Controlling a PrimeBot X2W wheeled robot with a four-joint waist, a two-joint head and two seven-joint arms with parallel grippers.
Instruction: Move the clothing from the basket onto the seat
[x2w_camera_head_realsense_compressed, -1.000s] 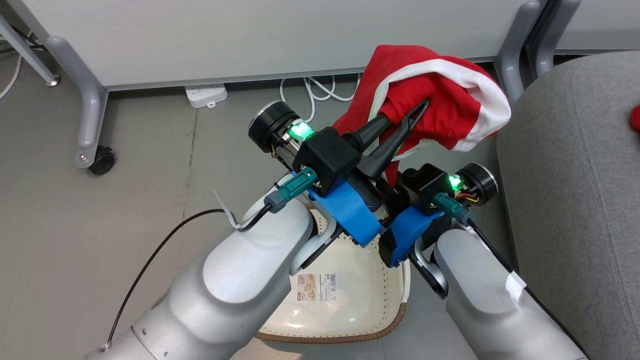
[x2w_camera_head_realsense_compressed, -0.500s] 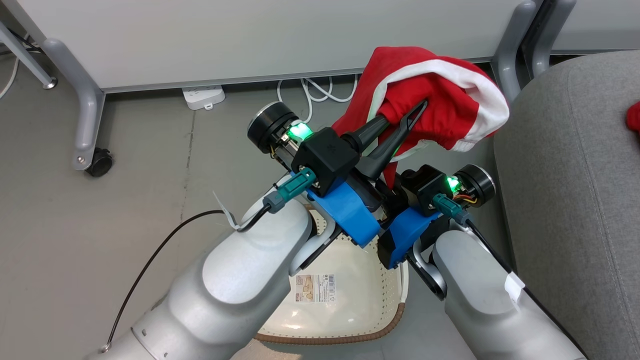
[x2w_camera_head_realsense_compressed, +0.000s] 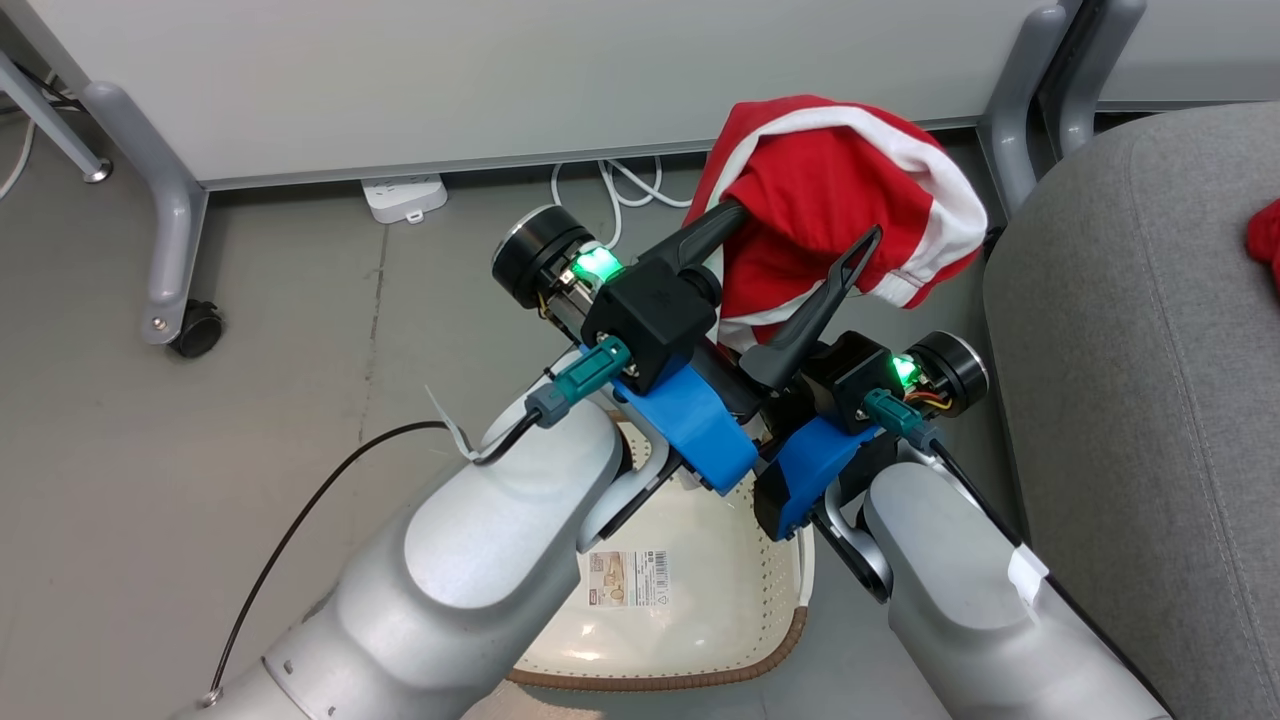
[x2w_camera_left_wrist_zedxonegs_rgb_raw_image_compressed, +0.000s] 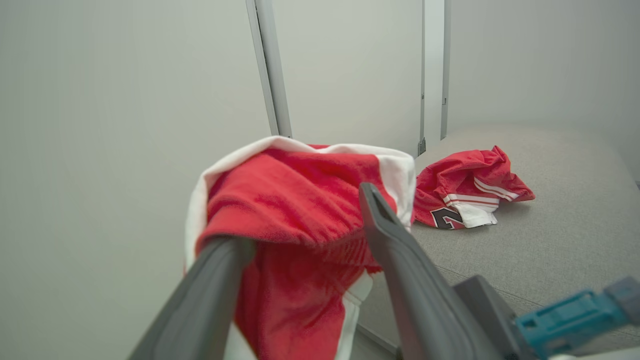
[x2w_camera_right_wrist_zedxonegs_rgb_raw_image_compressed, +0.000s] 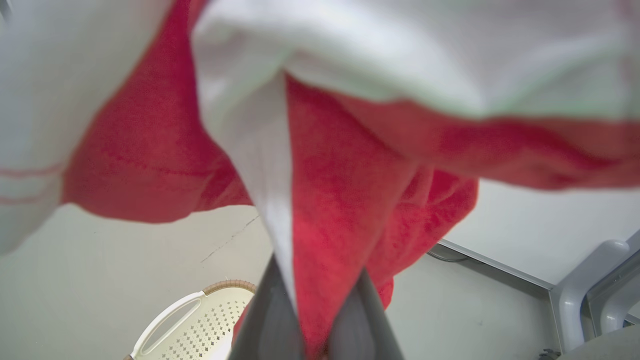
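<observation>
A red garment with white trim (x2w_camera_head_realsense_compressed: 825, 180) hangs in the air over the floor, just left of the grey seat (x2w_camera_head_realsense_compressed: 1130, 400). My left gripper (x2w_camera_head_realsense_compressed: 805, 222) is open, its two dark fingers spread with the cloth draped over and between them (x2w_camera_left_wrist_zedxonegs_rgb_raw_image_compressed: 300, 220). Below it my right gripper (x2w_camera_right_wrist_zedxonegs_rgb_raw_image_compressed: 315, 305) is shut on a lower fold of the same garment (x2w_camera_right_wrist_zedxonegs_rgb_raw_image_compressed: 340, 200). The cream basket (x2w_camera_head_realsense_compressed: 700, 610) sits on the floor under my forearms, its handle showing in the right wrist view (x2w_camera_right_wrist_zedxonegs_rgb_raw_image_compressed: 170, 320). A second red garment (x2w_camera_left_wrist_zedxonegs_rgb_raw_image_compressed: 465, 192) with a black-and-white mark lies on the seat (x2w_camera_left_wrist_zedxonegs_rgb_raw_image_compressed: 560, 235).
A white panel on grey legs (x2w_camera_head_realsense_compressed: 170, 200) with a caster (x2w_camera_head_realsense_compressed: 195, 325) runs along the back. A power strip (x2w_camera_head_realsense_compressed: 405, 195) and white cables (x2w_camera_head_realsense_compressed: 620, 185) lie on the floor beneath it. More grey legs (x2w_camera_head_realsense_compressed: 1010, 110) stand by the seat's corner.
My left gripper's fingers have sprung apart, releasing their pinch on the red garment, which now sags over them. The right gripper stays shut on the cloth.
</observation>
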